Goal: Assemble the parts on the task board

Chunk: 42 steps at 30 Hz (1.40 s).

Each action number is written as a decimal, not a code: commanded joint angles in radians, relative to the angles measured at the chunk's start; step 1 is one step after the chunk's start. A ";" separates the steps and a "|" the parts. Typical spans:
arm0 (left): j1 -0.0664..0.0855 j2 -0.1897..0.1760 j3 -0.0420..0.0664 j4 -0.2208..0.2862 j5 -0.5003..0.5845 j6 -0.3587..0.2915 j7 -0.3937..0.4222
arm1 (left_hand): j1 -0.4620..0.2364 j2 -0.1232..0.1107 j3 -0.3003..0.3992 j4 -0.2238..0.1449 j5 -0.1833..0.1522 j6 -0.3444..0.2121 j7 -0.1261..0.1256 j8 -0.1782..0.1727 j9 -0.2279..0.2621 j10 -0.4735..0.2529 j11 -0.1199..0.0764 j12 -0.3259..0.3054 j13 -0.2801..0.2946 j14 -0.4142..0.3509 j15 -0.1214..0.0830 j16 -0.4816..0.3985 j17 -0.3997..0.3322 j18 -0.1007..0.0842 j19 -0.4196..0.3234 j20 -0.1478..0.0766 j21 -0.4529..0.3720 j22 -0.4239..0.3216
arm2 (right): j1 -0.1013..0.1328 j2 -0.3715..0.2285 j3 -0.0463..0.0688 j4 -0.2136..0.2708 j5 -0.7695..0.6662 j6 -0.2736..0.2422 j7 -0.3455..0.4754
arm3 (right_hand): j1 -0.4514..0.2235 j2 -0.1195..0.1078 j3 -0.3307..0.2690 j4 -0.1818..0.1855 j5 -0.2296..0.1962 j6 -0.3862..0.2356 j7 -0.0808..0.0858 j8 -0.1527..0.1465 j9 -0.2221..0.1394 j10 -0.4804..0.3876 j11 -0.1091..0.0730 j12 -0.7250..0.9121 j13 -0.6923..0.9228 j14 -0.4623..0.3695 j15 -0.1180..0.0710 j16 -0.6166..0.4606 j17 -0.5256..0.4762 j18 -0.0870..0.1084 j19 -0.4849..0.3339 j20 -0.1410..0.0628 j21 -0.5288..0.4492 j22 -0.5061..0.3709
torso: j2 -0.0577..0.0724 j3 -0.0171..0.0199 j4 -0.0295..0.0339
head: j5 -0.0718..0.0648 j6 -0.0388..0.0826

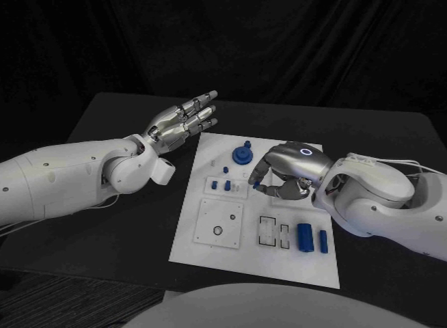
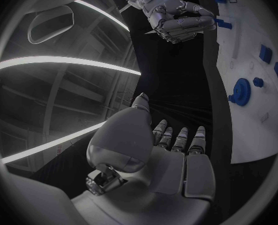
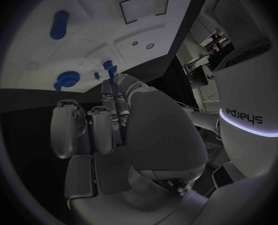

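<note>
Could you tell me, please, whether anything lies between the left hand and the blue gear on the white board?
Nothing visible does. The left hand hangs open over the black table off the board's edge, and only bare table and bare board lie between it and the blue gear.

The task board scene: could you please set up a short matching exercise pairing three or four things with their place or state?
Things:
1. left hand
2. right hand
3. blue gear
4. blue cylinder

Places or states:
A. lies near the board's near right corner
B. fingers curled, over the task board
C. stands near the board's far edge
D. fingers straight, over the bare table left of the board

Pairs: 1-D, 2-B, 3-C, 4-A
</note>
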 commanded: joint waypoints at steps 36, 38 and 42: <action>-0.002 0.019 0.001 -0.011 0.005 0.012 0.012 | 0.010 0.024 -0.003 -0.028 0.039 -0.013 -0.007 0.005 -0.002 0.002 0.005 -0.007 -0.002 0.000 -0.019 -0.004 -0.001 0.012 -0.001 -0.051 0.002 -0.008 | -0.104 0.143 0.000 -0.073 -0.007 0.080 0.030 | 0.003 0.005 0.004 -0.006 -0.007 -0.002 0.000 -0.005 -0.001 0.006 -0.010 0.001 0.002 0.045 -0.005 0.000 0.000 -0.011 0.008 -0.005 -0.005 0.195 | 0.002 -0.0003 -0.0019 | 0.019 0.000; -0.002 0.019 0.001 -0.008 0.005 0.014 0.009 | 0.010 0.024 -0.003 -0.028 0.039 -0.013 -0.007 0.005 -0.002 0.002 0.005 -0.007 -0.002 0.000 -0.019 -0.004 -0.001 0.012 -0.001 -0.051 0.002 -0.008 | -0.104 0.144 0.000 -0.074 -0.007 0.083 0.028 | 0.003 0.005 0.005 -0.007 -0.007 -0.002 0.000 -0.005 -0.001 0.006 -0.010 0.001 0.002 0.045 -0.006 -0.001 -0.001 -0.010 0.008 -0.005 -0.006 0.195 | 0.002 -0.0005 -0.0025 | 0.020 0.000; -0.002 0.021 0.001 -0.009 0.005 0.016 0.006 | 0.010 0.025 -0.003 -0.029 0.041 -0.011 -0.005 0.005 -0.001 0.002 0.007 -0.007 -0.002 0.000 -0.016 -0.004 -0.001 0.012 -0.001 -0.049 0.002 -0.008 | -0.105 0.146 0.000 -0.079 -0.007 0.085 0.021 | 0.004 0.005 0.005 -0.007 -0.007 -0.002 0.000 -0.005 -0.001 0.006 -0.010 0.001 0.002 0.042 -0.006 -0.007 -0.010 -0.008 0.004 -0.005 -0.016 0.192 | 0.002 -0.0005 -0.0014 | 0.022 0.000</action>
